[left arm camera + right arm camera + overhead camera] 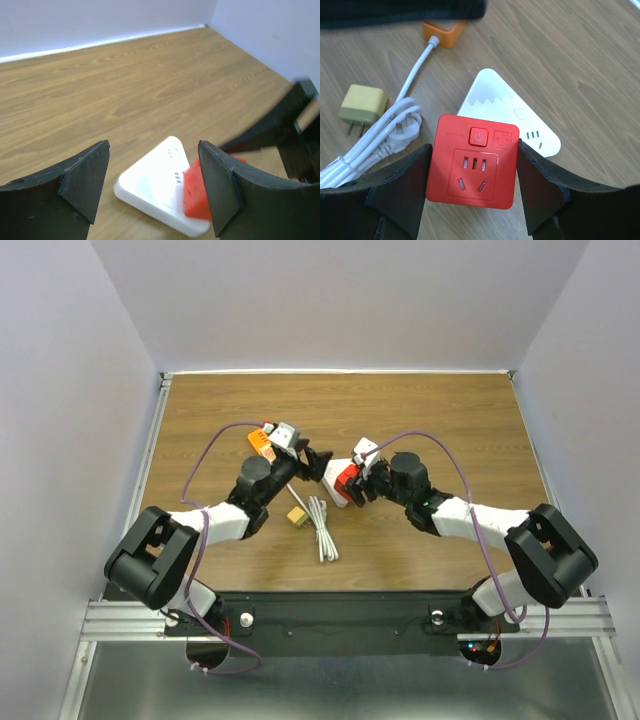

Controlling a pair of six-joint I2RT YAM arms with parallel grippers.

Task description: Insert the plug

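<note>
The red square socket block is clamped between the fingers of my right end effector, pads against its two side faces, socket face and power button toward my wrist camera. It is at one corner of a white rounded plastic slab that lies flat on the wooden bench. I cannot see its underside, so I cannot tell whether its pins have gone in.

A yellow two-pin plug lies loose on the bench, near the red block on the side toward my left arm. The white coiled cable lies between them.

I judge the step to be seating the block. To do it well I should press straight down, keep the block square to the slab, and not twist.

My left end effector hangs with its jaws apart and empty, just beside the red block and above the slab. It could come down to pin the slab so nothing slides.

Both forearms reach inward from the near corners, wrists angled toward the red block.
</note>
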